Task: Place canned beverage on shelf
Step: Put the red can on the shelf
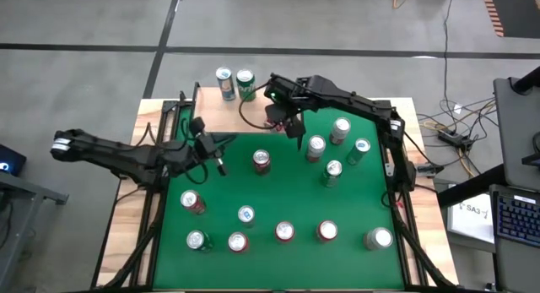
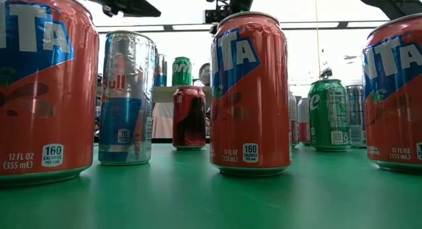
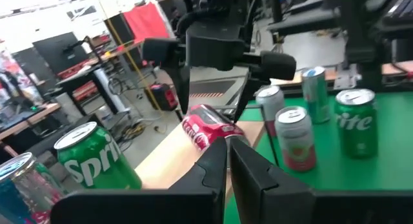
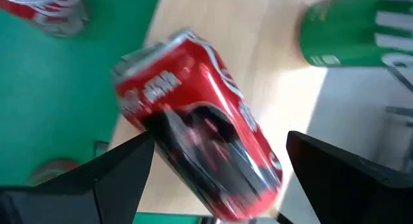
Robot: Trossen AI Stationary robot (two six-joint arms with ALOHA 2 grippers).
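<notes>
Viewing the shelf point(image 1: 221, 116), I note the right gripper point(image 4: 216, 162) with jaws spread wide around a tilted red can point(image 4: 200, 146); the left gripper point(image 3: 228, 161) hovers nearby, jaws closed and empty.

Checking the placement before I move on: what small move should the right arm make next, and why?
Probably close the right end effector on the red can and stand it up. The can seems to lie tilted on the shelf, loose between the open fingers, while the green can beside it stands upright.
</notes>
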